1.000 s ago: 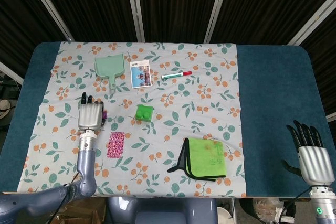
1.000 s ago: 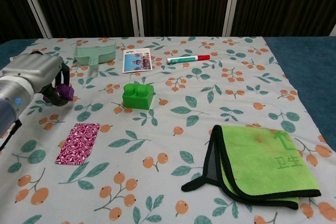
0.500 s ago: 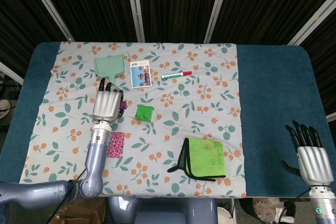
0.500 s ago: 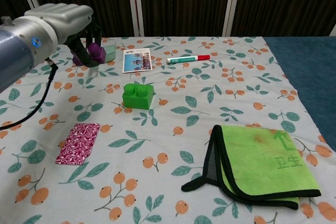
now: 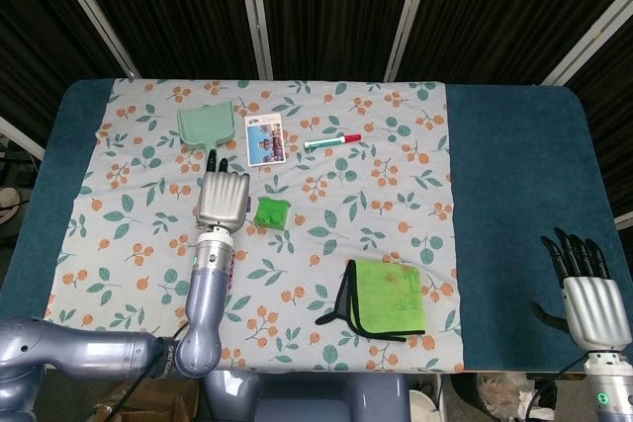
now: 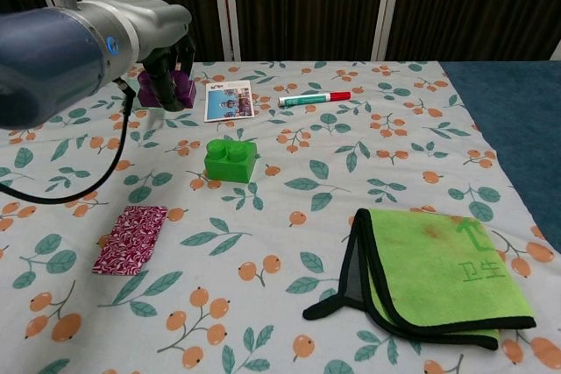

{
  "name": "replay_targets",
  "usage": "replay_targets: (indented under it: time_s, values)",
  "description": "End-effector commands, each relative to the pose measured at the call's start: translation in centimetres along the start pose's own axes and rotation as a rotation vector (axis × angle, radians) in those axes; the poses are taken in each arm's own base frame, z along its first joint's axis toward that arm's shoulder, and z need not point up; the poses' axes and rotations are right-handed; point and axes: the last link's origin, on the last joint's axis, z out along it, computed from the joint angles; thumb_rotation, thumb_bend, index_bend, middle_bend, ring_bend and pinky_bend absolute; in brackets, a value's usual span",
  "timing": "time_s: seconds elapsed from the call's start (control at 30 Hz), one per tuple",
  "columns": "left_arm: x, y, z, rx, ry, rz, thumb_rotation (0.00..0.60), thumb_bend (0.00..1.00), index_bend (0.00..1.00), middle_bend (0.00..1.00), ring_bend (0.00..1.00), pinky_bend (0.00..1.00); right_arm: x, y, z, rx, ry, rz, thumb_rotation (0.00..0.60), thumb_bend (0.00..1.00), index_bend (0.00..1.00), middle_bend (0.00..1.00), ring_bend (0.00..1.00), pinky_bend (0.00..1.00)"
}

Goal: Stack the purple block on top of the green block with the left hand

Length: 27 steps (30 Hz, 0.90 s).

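My left hand [image 6: 145,28] grips the purple block [image 6: 166,90] in the air, up and to the left of the green block [image 6: 230,160]. In the head view the left hand [image 5: 223,199] sits just left of the green block [image 5: 271,213] and hides the purple block. The green block rests on the floral cloth with its two studs bare. My right hand [image 5: 587,294] hangs off the table's right front corner, fingers spread and holding nothing.
A pink patterned card [image 6: 131,238] lies front left. A folded green cloth [image 6: 434,275] lies front right. At the back are a mint dustpan [image 5: 207,126], a photo card [image 5: 265,138] and a red-green marker [image 5: 332,140].
My left hand has lifted the purple block off the cloth and carried it rightward, ending close beside the green block. The right hand has not moved.
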Motion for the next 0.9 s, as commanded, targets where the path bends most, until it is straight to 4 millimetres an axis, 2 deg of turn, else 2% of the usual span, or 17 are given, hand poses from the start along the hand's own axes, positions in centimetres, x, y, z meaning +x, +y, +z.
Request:
replay_targets:
  time_s: [0.03,0.53,0.9]
  values:
    - [-0.5,0.9,0.5,-0.012,-0.013,-0.033,0.600,0.48,0.59,0.48,0.17,0.06,0.0,0.0,0.0,0.000,-0.001,-0.003,0.600,0.17,0.10,0.05,0.01,0.04]
    - [-2.7,3.3,2.5,-0.064,-0.003,-0.050,0.600,0.48,0.58,0.48,0.17,0.06,-0.7,-0.2,0.4,-0.013,-0.022,-0.022,0.600,0.17,0.10,0.05,0.01,0.04]
    - [-3.9,5.8,2.7,-0.120,-0.022,-0.048,0.600,0.47,0.58,0.48,0.17,0.06,-0.8,0.0,0.7,-0.025,-0.024,-0.027,0.600,0.17,0.10,0.05,0.01,0.04]
